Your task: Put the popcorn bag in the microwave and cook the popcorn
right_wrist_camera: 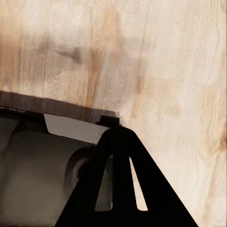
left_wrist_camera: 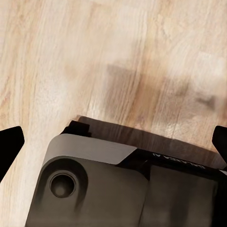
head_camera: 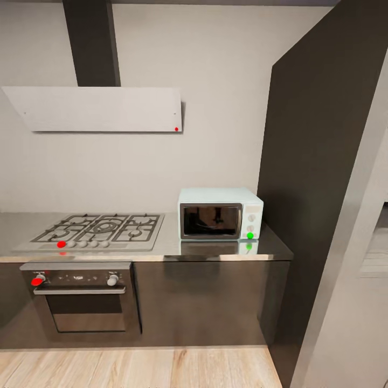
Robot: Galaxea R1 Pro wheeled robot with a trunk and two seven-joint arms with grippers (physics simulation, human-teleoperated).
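Kitchen seen from the head view: pale wall, dark tall panel (head_camera: pixel 323 178) at the right, light wood floor (head_camera: pixel 140 369) along the bottom. Long grey metallic desk (head_camera: pixel 215 250) runs across, dark brown cabinet front (head_camera: pixel 207 299) beneath it. Gas hob (head_camera: pixel 99 229) with grey grates sits on the left part of the desk, red dot at its front edge beside a row of knobs. Steel oven (head_camera: pixel 81 296) is built in below the hob, red marker on its left knob. White flat hood panel (head_camera: pixel 99 109) hangs on the wall above the hob, small red dot at its lower right corner, dark duct (head_camera: pixel 91 43) rising above it.

Microwave (head_camera: pixel 220 214): small pale blue-white box, black-framed dark glass door, door closed, round knobs down its right strip, lowest one lit green. It stands upright on the right end of the desk, right of the hob and apart from it, close to the dark panel. Its front reflects in the desk surface.

Left wrist view: left gripper (left_wrist_camera: pixel 113 142) over wood floor, dark fingertips (left_wrist_camera: pixel 9 142) at both frame edges, jaws spread wide, nothing between them; grey robot body below.

Right wrist view: right gripper (right_wrist_camera: pixel 124 189) over wood floor, black fingers together in a wedge, jaws pressed together, nothing pinched.
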